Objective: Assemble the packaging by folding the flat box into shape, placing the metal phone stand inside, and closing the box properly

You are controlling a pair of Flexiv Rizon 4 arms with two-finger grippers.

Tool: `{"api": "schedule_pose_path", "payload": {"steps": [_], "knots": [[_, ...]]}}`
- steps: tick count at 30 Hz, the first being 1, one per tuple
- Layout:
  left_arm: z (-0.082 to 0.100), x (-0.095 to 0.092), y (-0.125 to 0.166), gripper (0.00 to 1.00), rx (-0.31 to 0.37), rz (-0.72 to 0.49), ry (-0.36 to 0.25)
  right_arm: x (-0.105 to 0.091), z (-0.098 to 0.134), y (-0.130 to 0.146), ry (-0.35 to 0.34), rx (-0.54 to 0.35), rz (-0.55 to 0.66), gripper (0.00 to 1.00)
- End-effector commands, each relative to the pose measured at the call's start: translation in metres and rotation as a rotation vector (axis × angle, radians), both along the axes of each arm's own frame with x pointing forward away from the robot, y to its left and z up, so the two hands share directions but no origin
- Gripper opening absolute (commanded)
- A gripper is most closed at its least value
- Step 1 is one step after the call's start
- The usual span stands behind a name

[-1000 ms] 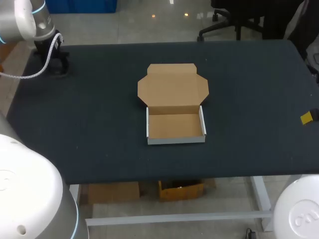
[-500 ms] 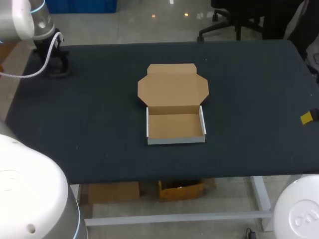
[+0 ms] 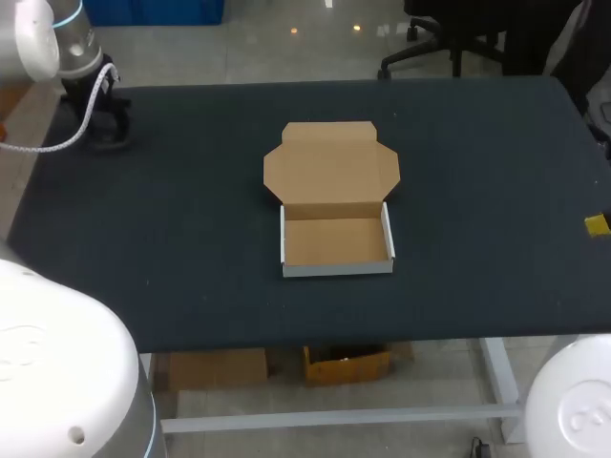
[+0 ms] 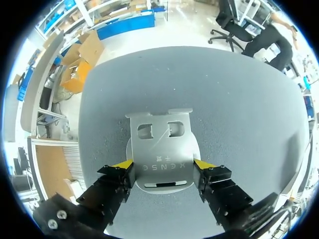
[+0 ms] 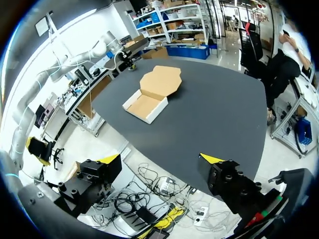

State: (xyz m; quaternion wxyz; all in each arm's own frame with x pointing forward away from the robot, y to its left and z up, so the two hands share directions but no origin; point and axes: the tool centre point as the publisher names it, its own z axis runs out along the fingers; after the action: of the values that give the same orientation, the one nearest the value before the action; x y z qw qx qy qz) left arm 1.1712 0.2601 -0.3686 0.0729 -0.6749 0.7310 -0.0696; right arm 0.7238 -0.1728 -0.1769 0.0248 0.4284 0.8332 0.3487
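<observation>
i look down on a wide dark charcoal table with a matte, finely grained top.

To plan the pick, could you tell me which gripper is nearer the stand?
The left gripper: the stand is held between its fingers; the right gripper is out at the table's opposite side.

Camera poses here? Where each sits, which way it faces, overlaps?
Head: above, behind the robot, looking down on table and open box; left arm at far corner.
Left wrist: looking down on phone stand; left gripper holding it.
Right wrist: off the table's edge, facing across it; right gripper open.
Shared: head and right wrist see the box.
</observation>
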Motion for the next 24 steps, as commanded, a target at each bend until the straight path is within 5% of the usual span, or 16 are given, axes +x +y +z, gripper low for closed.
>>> {"api": "schedule_pose_path", "payload": {"steps": [1, 13, 24], "knots": [[0.008, -0.011, -0.004, 0.0, 0.005, -0.006, -0.011, -0.012, 0.002, 0.001, -0.118, 0.022, 0.051, 1.0], [0.02, -0.028, -0.017, 0.0, 0.006, -0.048, -0.021, -0.008, 0.001, -0.002, -0.289, -0.039, 0.373, 1.0], [0.03, -0.051, -0.035, 0.0, 0.018, -0.112, -0.029, -0.003, -0.008, -0.003, -0.209, -0.06, 0.505, 1.0]]}}
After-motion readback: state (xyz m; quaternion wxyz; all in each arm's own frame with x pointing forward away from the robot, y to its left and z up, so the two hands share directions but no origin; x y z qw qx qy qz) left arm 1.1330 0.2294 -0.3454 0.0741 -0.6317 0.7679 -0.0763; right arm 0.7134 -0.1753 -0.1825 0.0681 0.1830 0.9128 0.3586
